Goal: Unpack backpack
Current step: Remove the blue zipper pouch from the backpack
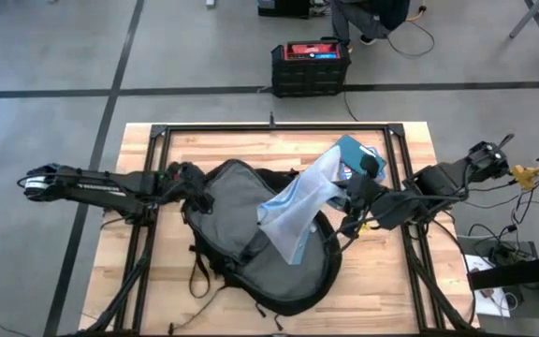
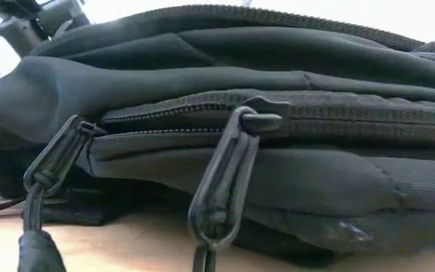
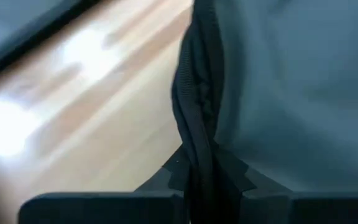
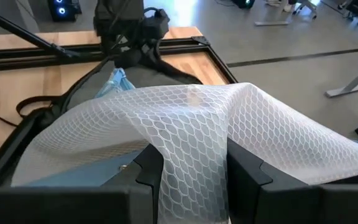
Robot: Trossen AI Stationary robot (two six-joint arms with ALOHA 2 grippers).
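The black backpack (image 1: 241, 234) lies on the wooden table with its grey lining showing; the low view is filled by its side and zipper pulls (image 2: 225, 189). My left gripper (image 1: 197, 195) is at the backpack's left end, shut on its black rim. My right gripper (image 1: 347, 199) is at the backpack's right side, shut on a white mesh pouch (image 1: 298, 211) with light blue contents. The pouch stretches from over the open backpack toward the table's far right. My left gripper pinches the backpack's black zippered rim (image 3: 197, 130) between its two fingers, coming slanted down from the table's left. The rim runs as a bunched fold between the fingers (image 3: 166, 180); the grey fabric beside it is lifted off the table. My right gripper pinches the pouch's bunched white mesh (image 4: 191, 174) between its two fingers (image 4: 145, 171), coming from the table's right. The mesh drapes over and past both fingers. In the high view the pouch's near end (image 1: 293, 251) hangs over the backpack's grey lining.
A teal flat thing (image 1: 358, 154) lies by the pouch's far end. A black metal frame (image 1: 269, 128) runs around the table top. On the floor beyond the far edge stand a black crate with a red top (image 1: 310, 67) and a person (image 1: 368, 17).
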